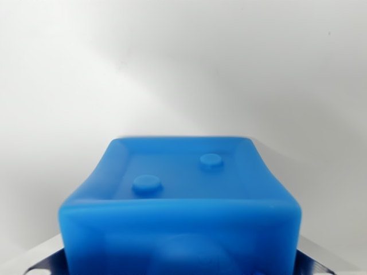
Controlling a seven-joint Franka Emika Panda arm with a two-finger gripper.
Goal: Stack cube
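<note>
1. A blue cube [180, 206] is filling the lower middle of the wrist view, its colour a bright, even blue with a slightly glossy, plastic look.
2. Its edges and corners are looking rounded rather than sharp, and the nearest edge is appearing blurred because it is sitting so close to the camera.
3. The face turned upward in the picture is showing a shallow recessed panel framed by a raised rim, and two small round studs are standing on it — one toward the wrist view's left and nearer the camera, one toward the wrist view's right and farther away.
4. The face turned toward the camera is running off the bottom edge of the picture; a soft rounded bump is showing faintly on it, too blurred to describe further.
5. Behind and around the cube a plain white surface [183, 69] is spreading across the rest of the view, with soft grey shading on it.
6. At the two bottom corners, pale grey metallic parts with dark blue patches are peeking out just beside the cube's sides — these are appearing to be parts of the gripper [180, 269], with the cube lying between them.
7. The fingertips themselves are not showing, so whether the gripper is clamping the cube or standing spread around it cannot be told.
</note>
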